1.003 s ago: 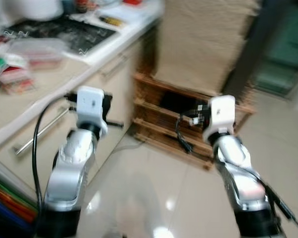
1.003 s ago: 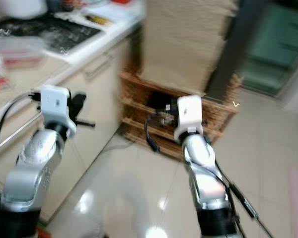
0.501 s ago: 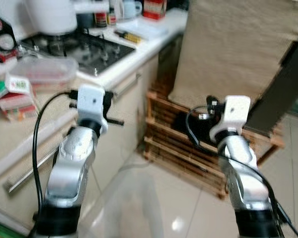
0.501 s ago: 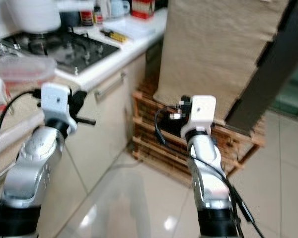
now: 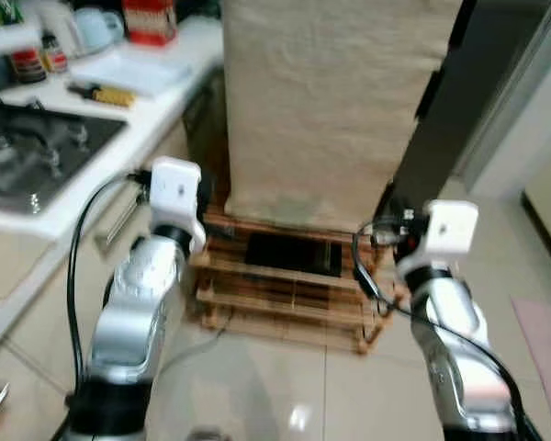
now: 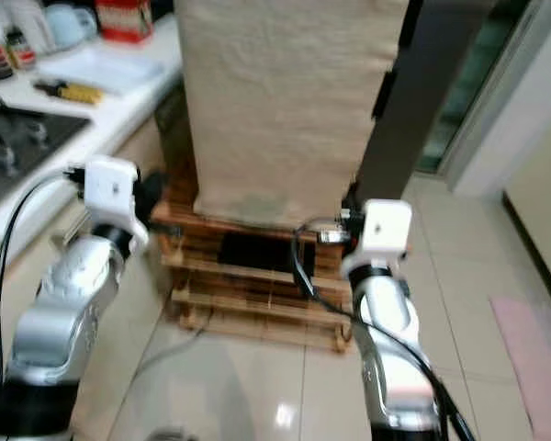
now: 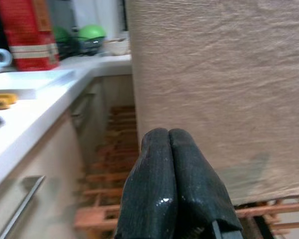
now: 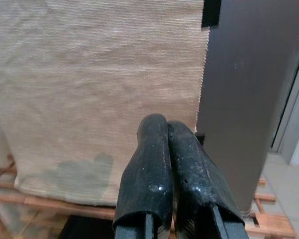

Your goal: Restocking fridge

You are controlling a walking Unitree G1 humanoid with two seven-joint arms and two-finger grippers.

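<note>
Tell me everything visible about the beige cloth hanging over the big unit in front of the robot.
The beige woven cloth is a coarse, rough-textured fabric draped flat down the front of the tall dark grey unit, leaving that unit's right side uncovered. Its lower edge ends just above the slatted wooden pallet stand underneath. A darker, damp-looking patch marks the fabric near the bottom hem. It hangs beside the white kitchen counter. Neither gripper touches it.

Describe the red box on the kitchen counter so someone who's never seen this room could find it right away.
Start at the white counter running along the robot's left, past the black hob. At its far end stands the red box, upright, with a pale band across it. It is the only red item there; beside it sit a pale blue cup and dark bottles.
</note>
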